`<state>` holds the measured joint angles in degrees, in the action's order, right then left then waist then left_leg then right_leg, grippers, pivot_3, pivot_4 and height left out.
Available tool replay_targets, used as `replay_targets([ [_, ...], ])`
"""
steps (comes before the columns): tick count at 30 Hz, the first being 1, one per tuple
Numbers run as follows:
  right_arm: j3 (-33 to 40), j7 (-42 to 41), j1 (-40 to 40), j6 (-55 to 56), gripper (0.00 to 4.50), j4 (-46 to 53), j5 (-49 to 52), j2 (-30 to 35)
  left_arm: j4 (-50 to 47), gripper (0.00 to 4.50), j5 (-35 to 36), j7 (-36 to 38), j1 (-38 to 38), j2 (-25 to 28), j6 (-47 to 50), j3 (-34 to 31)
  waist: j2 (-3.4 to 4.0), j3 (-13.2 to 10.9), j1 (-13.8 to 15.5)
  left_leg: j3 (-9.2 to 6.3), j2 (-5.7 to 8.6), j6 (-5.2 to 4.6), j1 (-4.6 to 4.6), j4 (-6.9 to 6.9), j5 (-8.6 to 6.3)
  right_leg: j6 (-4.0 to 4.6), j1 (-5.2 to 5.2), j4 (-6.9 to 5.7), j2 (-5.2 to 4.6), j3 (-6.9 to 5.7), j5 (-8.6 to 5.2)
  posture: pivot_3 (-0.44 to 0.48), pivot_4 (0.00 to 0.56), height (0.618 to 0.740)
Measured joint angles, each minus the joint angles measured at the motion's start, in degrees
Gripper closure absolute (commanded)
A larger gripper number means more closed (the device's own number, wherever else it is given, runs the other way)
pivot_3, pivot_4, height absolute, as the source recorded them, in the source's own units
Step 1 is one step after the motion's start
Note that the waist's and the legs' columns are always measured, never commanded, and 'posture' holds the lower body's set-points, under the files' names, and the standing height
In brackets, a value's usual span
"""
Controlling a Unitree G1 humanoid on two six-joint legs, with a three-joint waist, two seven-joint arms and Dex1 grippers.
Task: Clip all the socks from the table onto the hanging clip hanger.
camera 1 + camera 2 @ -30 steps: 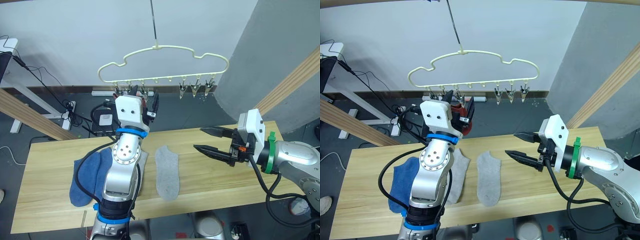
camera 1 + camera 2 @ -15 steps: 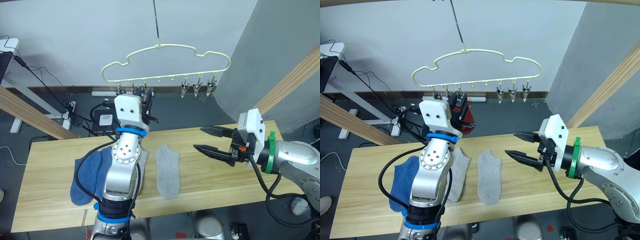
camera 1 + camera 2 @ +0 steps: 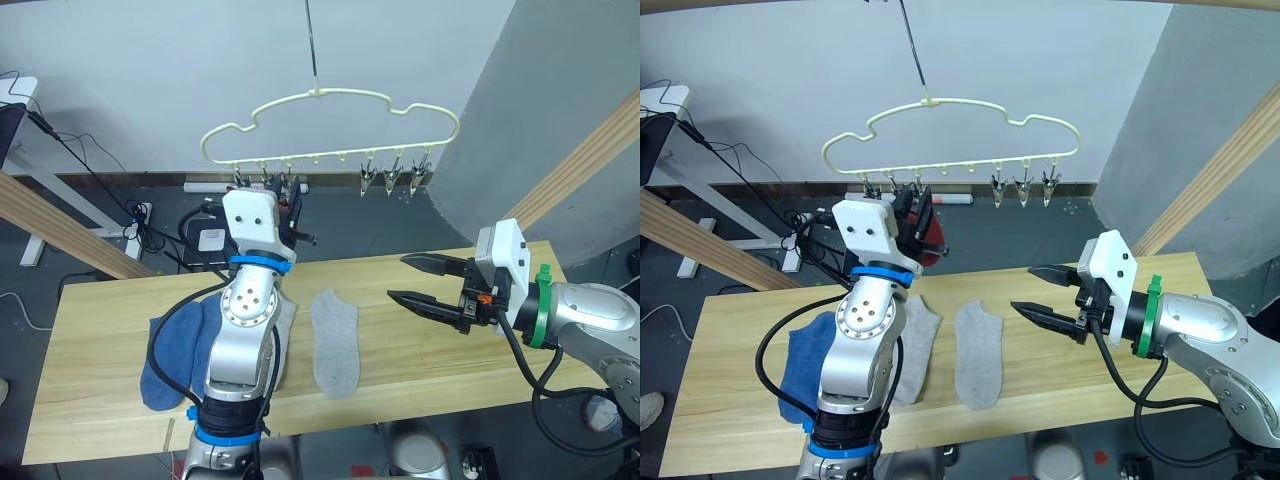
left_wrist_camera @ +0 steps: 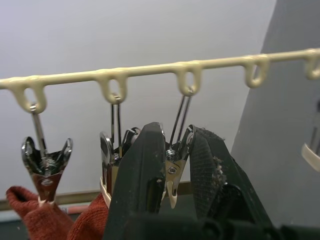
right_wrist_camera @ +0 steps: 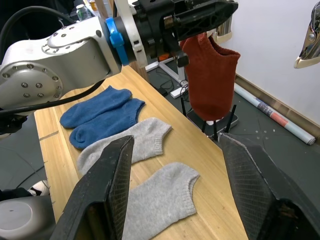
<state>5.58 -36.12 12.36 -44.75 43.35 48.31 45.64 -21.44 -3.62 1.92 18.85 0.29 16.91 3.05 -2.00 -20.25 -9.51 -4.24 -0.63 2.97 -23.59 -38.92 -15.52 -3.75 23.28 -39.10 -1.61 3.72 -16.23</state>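
Note:
The pale clip hanger hangs above the table. My left gripper is raised to its bar and shut on the third clip from the left end. A rust red sock hangs from the two clips beside it, and shows just below that gripper. Two blue socks lie at the table's left. A grey sock lies in the middle, another grey sock partly behind my left arm. My right gripper hovers open over the table's right half, holding nothing.
Three free clips hang at the hanger's right end. Slanted wooden poles stand at both sides. Cables and a power strip lie on the floor behind the table. A grey wall rises at the right.
The hanger has swung slightly to the right since a second ago. My left gripper has shifted slightly on the level and closed at the clips. The right arm has not moved.

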Motion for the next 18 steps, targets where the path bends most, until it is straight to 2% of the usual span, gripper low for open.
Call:
replay_targets([
  [18,-0.47,-0.3,-0.68,0.8,1.66,0.21,-2.73,0.39,-0.45,3.89,3.34,2.05,0.01,1.3,0.59,-0.06,0.0,0.02,0.02,0.0,0.0,0.0,-0.01,0.0,0.0,0.0,0.0,0.01,0.0,0.0,0.0,-0.323,0.3,0.74],
])
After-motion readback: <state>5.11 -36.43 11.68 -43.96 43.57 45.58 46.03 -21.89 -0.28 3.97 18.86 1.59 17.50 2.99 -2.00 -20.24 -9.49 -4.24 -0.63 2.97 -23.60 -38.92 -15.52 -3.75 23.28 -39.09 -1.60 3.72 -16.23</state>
